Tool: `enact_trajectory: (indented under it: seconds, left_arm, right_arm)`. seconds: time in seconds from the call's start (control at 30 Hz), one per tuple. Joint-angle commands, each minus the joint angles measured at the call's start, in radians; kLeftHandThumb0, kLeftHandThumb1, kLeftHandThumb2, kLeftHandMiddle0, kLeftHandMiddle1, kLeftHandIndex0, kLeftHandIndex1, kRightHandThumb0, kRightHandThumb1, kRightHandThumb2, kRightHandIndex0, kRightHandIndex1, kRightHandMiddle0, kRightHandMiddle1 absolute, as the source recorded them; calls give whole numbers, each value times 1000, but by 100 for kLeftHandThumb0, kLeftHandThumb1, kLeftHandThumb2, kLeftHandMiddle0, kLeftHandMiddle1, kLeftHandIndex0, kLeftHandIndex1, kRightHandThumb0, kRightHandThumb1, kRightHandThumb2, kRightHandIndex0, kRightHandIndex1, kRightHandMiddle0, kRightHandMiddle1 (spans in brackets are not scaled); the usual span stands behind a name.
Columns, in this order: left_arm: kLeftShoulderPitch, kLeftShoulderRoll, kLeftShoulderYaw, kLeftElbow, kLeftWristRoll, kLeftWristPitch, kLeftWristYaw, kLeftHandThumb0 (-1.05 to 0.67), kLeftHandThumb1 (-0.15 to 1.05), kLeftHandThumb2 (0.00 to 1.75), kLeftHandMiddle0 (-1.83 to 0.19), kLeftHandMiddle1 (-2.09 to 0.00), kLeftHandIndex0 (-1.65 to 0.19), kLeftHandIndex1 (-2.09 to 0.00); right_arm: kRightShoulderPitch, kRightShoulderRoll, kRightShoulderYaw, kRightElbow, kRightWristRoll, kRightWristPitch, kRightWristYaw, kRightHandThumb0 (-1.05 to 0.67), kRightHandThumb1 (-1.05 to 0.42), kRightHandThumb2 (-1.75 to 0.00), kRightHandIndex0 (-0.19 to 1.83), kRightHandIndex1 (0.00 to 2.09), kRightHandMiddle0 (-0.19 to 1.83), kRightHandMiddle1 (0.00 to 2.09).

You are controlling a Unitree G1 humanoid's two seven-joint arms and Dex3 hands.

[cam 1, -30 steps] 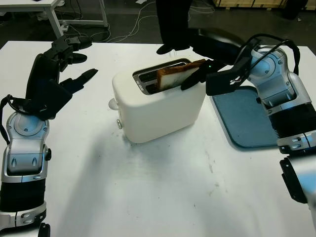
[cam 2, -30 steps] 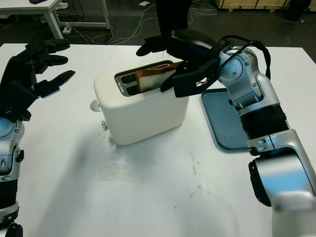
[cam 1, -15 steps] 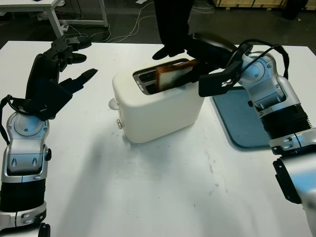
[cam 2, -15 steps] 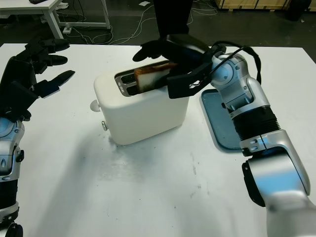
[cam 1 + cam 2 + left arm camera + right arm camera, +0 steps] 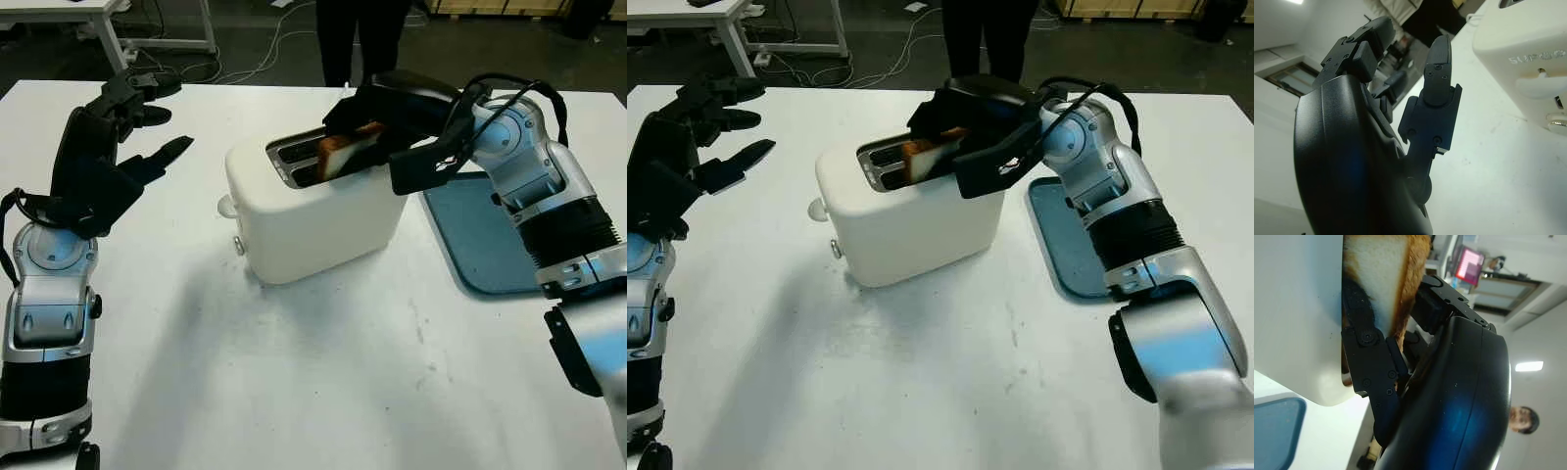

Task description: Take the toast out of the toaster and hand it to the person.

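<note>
1. Since a moment ago we log the right robot hand (image 5: 387,137) slid further over the toaster (image 5: 313,211).
2. Left robot hand (image 5: 108,147): open, raised over the bench (image 5: 294,372).
3. Toast (image 5: 345,152): pinched, tilted, partly in slot.
4. Next, we judge: lift clear, offer to person (image 5: 358,39).

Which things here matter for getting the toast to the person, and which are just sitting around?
Part of the job: toast, toaster, right hand gripping the toast, person standing behind the table.
Just there: blue tray, left hand open, raised left of the toaster.
</note>
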Motion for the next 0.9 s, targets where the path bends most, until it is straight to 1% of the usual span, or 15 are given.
enact_trajectory:
  seconds: [0.0,0.13,0.23,0.27,0.33,0.37,0.43,0.5,0.53,0.6,0.67,0.73,0.87]
  left_arm:
    - [1,7,-4,6,9,-9,5,-38,92,14,-17,-93,-32,-54]
    - [-1,8,-4,12,6,-18,1,-38,92,14,-18,-93,-33,-54]
    - [-3,7,-4,11,1,-16,-2,-38,92,13,-18,-94,-32,-55]
    - [-4,6,-3,11,-3,-14,-4,-38,92,13,-17,-94,-32,-55]
    - [-4,5,-2,11,-6,-11,-5,-39,92,13,-16,-94,-32,-55]
    - [-4,5,-2,11,-6,-10,-4,-39,92,13,-16,-94,-31,-55]
    - [-3,5,-2,8,-4,-5,-4,-40,92,13,-16,-94,-31,-55]
    - [-2,11,-4,8,3,-12,-4,-39,92,13,-16,-94,-31,-55]
    - [-2,14,-5,11,5,-19,-5,-39,92,13,-16,-94,-32,-55]
    - [-2,14,-3,13,2,-19,-6,-39,92,13,-17,-94,-32,-55]
    - [0,11,-1,6,0,-6,-5,-39,92,13,-16,-94,-32,-55]
    - [2,9,0,0,-1,3,-4,-39,92,13,-16,-93,-31,-55]
    - [3,10,0,8,1,-12,-2,-38,92,13,-16,-93,-31,-54]
  right_arm:
    - [17,-12,13,18,-35,-61,-35,-35,-79,-3,95,174,70,173]
    - [31,6,-20,43,-42,-114,-177,-18,-83,-5,102,175,77,174]
    - [19,10,-41,85,-53,-163,-282,-13,-84,-6,106,175,81,175]
    - [7,15,-58,107,-33,-166,-294,-12,-83,-5,106,175,82,175]
    - [-22,35,-107,153,49,-134,-264,-9,-84,-6,104,175,81,175]
    - [-46,52,-155,200,121,-132,-250,-8,-85,-6,101,175,79,175]
    - [-87,79,-237,276,237,-142,-233,-8,-87,-6,97,175,76,175]
    - [-130,97,-315,327,330,-135,-236,-10,-88,-7,100,175,78,175]
    - [-144,103,-347,340,366,-123,-239,-12,-88,-7,104,175,81,175]
    - [-161,114,-415,334,448,-56,-235,-13,-87,-7,107,175,84,175]
    - [-172,110,-464,327,505,-11,-229,-12,-88,-9,106,175,84,175]
    - [-183,102,-504,320,549,20,-222,-18,-87,-10,109,175,86,175]
    - [-194,76,-568,312,612,63,-196,-27,-83,-8,109,175,84,175]
